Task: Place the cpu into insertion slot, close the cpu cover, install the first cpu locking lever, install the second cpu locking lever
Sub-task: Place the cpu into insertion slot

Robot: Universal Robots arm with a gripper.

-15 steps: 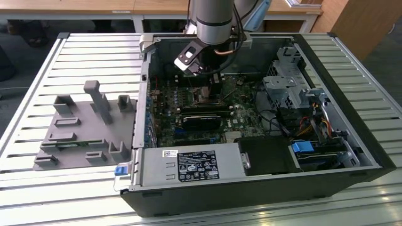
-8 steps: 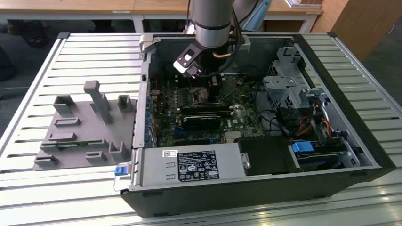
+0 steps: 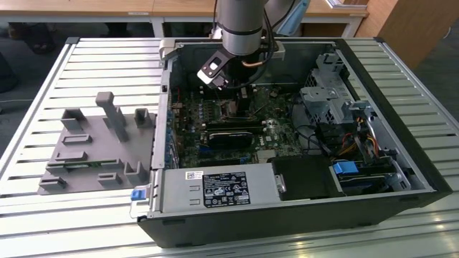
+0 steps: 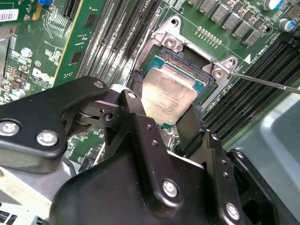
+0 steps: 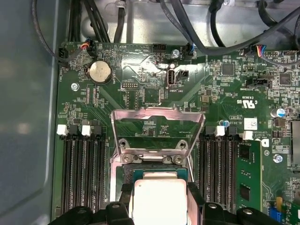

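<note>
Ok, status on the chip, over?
Copy: gripper shut on chip. Chip at socket, seating unclear. Cover flipped open, clear of the chip.

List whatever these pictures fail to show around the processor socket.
1. Socket contacts: in both wrist views the flat square silver-tan chip, gripped by the black gripper, covers the dark silver-rimmed socket.
2. Part of the chip: cut by the picture's edge in the first wrist view.
3. End of the thin silver wire lever: runs off the second wrist view's edge.
4. Exterior view: the grey robot arm hides the socket.
</note>
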